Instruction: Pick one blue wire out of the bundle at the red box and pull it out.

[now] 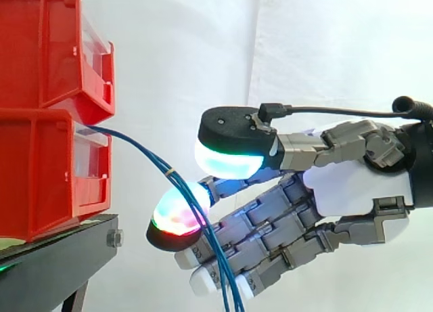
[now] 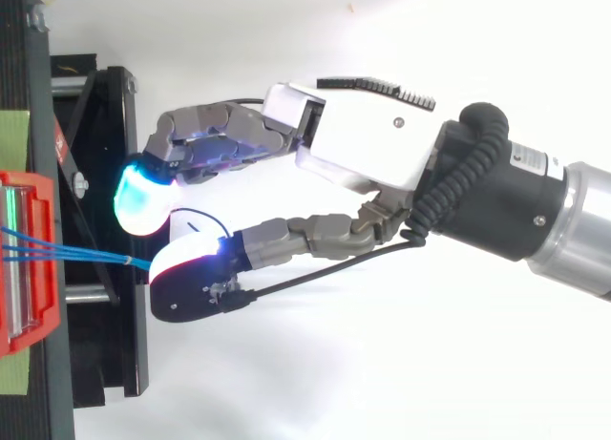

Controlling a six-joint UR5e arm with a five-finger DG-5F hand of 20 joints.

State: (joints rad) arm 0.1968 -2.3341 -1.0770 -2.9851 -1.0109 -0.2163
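Observation:
A bundle of thin blue wires [image 1: 145, 149] comes out of the lower red bin [image 1: 47, 170] and droops down to the right, bound by a small yellow tie [image 1: 170, 170]. My hand [image 1: 352, 190] reaches in from the right with its fingers nearly straight. The wires run below the thumb's cyan-green pad [image 1: 230, 160] and across the front of a red-glowing fingertip [image 1: 177, 214], then drop past the lower fingers. In the top view the blue wires [image 2: 67, 249] leave the red bin [image 2: 29, 268] and vanish under the thumb's pad [image 2: 181, 259]. Thumb and fingertip stand apart, with nothing pinched between them.
A second red bin [image 1: 47, 48] is stacked on the lower one. Both stand on a black stand [image 1: 61, 258] at the left, before a white curtain. To the right of the bins the space holds just the arm.

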